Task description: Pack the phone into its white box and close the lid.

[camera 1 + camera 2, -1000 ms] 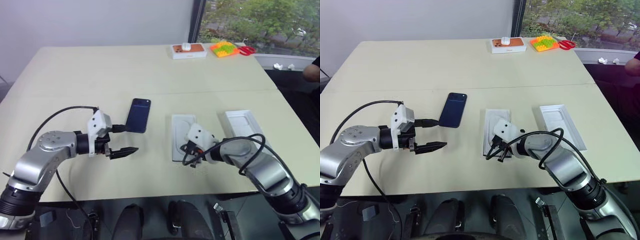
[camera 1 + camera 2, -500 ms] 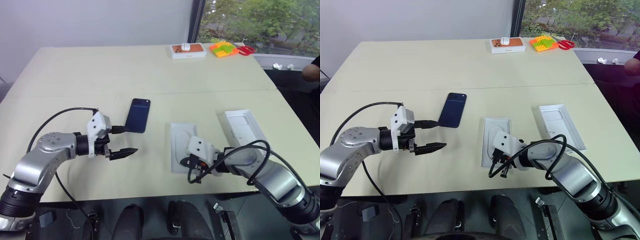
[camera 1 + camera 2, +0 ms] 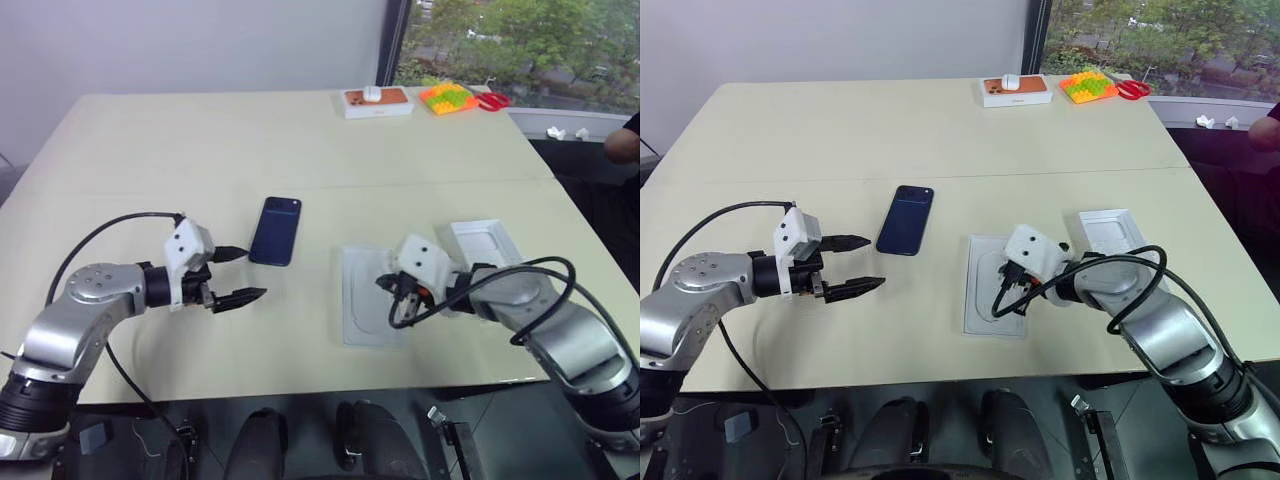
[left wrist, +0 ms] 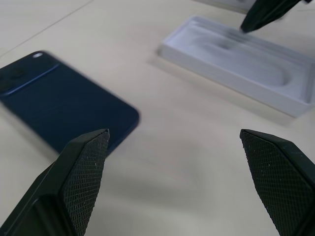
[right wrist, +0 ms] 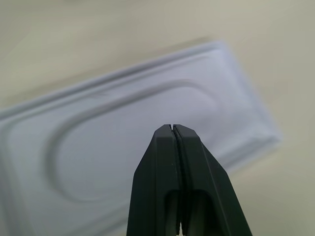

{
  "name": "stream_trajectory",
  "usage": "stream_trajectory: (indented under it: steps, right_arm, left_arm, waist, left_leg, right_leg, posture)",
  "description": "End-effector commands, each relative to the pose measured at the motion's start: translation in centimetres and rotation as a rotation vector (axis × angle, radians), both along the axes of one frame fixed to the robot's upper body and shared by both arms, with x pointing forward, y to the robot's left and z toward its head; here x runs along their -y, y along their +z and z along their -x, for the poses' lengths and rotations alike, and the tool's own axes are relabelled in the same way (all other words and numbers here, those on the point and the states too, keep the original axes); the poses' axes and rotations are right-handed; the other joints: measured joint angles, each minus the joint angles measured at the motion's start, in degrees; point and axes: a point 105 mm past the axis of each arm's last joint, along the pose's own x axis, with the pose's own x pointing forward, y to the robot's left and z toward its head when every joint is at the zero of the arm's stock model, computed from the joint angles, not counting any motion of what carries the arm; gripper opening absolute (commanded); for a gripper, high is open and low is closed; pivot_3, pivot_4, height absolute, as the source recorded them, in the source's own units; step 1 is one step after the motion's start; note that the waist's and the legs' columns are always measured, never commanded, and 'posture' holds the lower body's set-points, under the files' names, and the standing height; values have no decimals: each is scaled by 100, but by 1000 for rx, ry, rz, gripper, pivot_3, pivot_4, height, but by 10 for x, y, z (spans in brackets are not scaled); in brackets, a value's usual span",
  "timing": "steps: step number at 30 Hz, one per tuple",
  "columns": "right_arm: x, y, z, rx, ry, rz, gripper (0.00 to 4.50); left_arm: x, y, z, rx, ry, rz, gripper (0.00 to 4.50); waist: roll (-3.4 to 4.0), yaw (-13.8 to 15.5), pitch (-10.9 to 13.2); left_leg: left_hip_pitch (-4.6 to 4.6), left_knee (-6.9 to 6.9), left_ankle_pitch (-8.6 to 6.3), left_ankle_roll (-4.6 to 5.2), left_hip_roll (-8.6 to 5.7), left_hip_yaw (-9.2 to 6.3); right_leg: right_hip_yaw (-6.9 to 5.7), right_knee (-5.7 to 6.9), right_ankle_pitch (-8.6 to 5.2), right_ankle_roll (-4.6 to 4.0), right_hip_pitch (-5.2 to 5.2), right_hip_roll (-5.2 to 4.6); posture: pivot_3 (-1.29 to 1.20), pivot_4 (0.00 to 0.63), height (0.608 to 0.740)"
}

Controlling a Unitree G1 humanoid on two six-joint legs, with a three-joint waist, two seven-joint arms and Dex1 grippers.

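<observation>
Indoors, a pale table (image 3: pixel 300 140) beside a window (image 3: pixel 520 45) carries the left claw (image 3: pixel 238 275) apart, right claw (image 3: pixel 1002 287) together.

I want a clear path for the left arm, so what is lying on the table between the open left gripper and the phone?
Nothing: in the left eye view only bare table separates the left gripper from the phone.
</observation>
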Motion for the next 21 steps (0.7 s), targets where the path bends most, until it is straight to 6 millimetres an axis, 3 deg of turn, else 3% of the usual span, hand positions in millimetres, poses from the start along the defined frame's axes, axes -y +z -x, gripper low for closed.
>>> stream_trajectory:
  steps: [1,5,10,13,17,21]
  right_arm:
    - [6,13,-5,77,-21,-10,49]
    - [7,20,-7,114,-22,-26,49]
    - [-12,28,-22,163,-20,-76,49]
    - [-34,31,-38,184,-33,-130,49]
    - [-52,19,-52,184,-42,-114,49]
    - [-77,10,-70,199,-50,-87,49]
  left_arm:
    - [-6,14,-6,58,50,15,4500]
    - [-11,20,-17,60,126,62,4500]
    - [-21,25,-39,18,294,138,4500]
    - [-31,24,-53,-26,410,183,4500]
    - [-48,14,-70,-144,596,246,4500]
    - [-38,-6,-76,-452,658,251,4500]
  waist:
    - [0,1,0]
    - [0,9,0]
    - [-2,-28,-1]
    - [-3,-101,-2]
    - [-3,-101,-2]
    - [-6,-108,-3]
  left_leg:
    - [0,0,0,0,0,0]
    - [-1,0,0,0,0,0]
    - [5,11,0,0,0,-1]
    - [8,13,1,-1,0,-3]
    - [9,12,1,-1,1,-8]
    - [3,15,2,-1,-3,-6]
  right_leg:
    - [0,0,0,0,0,0]
    - [0,0,0,0,0,-2]
    - [0,13,3,-1,6,1]
    - [0,22,4,-1,7,-1]
    - [-2,27,4,-1,5,-2]
    - [-2,35,7,2,-1,-11]
  posture:
    - [0,150,740]
    - [0,150,740]
    - [0,150,740]
    - [0,150,740]
    - [0,150,740]
    - [0,150,740]
